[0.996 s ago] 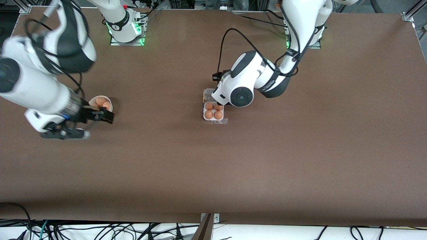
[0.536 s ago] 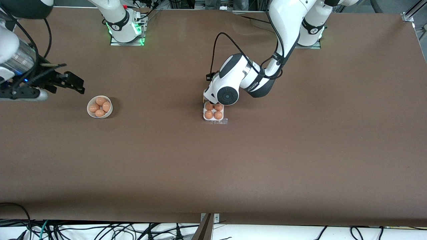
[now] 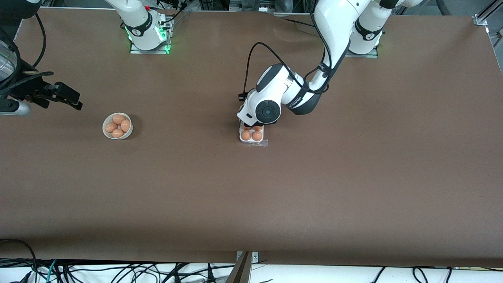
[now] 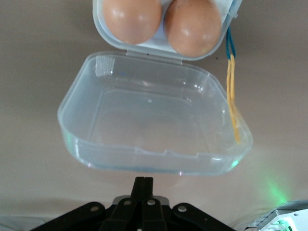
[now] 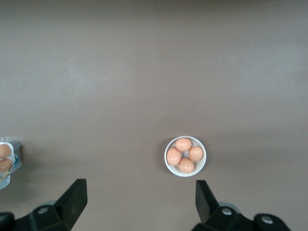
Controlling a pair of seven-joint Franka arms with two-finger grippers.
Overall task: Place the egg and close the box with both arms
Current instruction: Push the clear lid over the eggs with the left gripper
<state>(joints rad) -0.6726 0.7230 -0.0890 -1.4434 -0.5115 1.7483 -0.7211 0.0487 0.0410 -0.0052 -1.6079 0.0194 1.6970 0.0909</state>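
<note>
While bent low, left pincer (image 4: 143,185) shut by box (image 3: 251,135) lid.

In the front view the left arm's wrist covers the box (image 3: 253,135) from about 12 o'clock; only 2 eggs nearest the camera show whole, the 2 above them are half covered, and the clear lid (image 4: 154,127) is hidden there entirely; the left gripper itself is hidden under that wrist. The left wrist view cuts the box off at 12 o'clock, showing just 2 eggs in part. The right arm is cut by the front view's edge at 9 o'clock; the right gripper (image 3: 59,95) shows only as a dark shape. In the right wrist view the box (image 5: 6,161) is clipped at the 9 o'clock edge.
</note>
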